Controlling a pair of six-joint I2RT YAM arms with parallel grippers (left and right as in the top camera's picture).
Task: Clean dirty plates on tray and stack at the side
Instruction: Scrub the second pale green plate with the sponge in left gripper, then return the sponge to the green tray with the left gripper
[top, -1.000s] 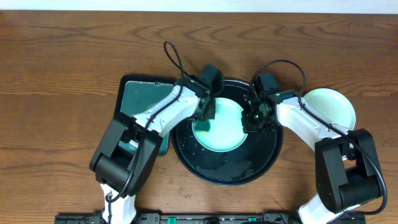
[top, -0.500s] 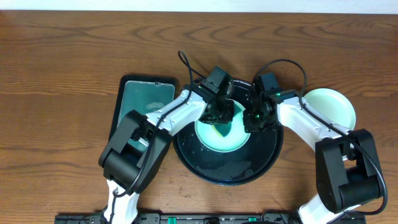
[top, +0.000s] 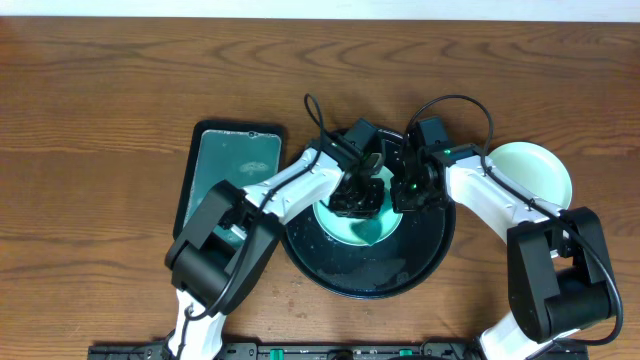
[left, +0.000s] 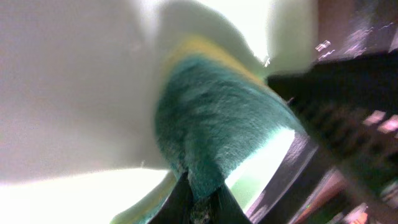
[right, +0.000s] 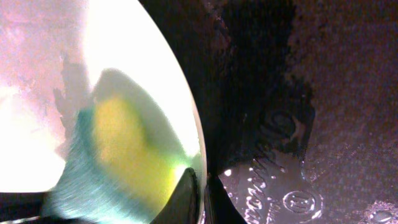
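A pale teal plate (top: 362, 226) lies on the round black tray (top: 366, 272). My left gripper (top: 358, 196) is shut on a teal and yellow sponge (left: 214, 127) and presses it on the plate (left: 62, 93). My right gripper (top: 409, 192) is shut on the plate's right rim (right: 193, 134), one finger inside and one outside (right: 200, 190). The sponge also shows in the right wrist view (right: 115, 155). A second plate (top: 530, 172) sits on the table to the right of the tray. A third plate is not in view.
A rectangular black tray (top: 228, 170) with teal liquid stands left of the round tray, partly under my left arm. The wet tray floor (right: 298, 124) shows beside the plate rim. Wooden table (top: 100, 120) lies all round.
My left gripper has moved right across the plate with the sponge, from its left side to near the right rim. My right gripper has stayed on the rim.
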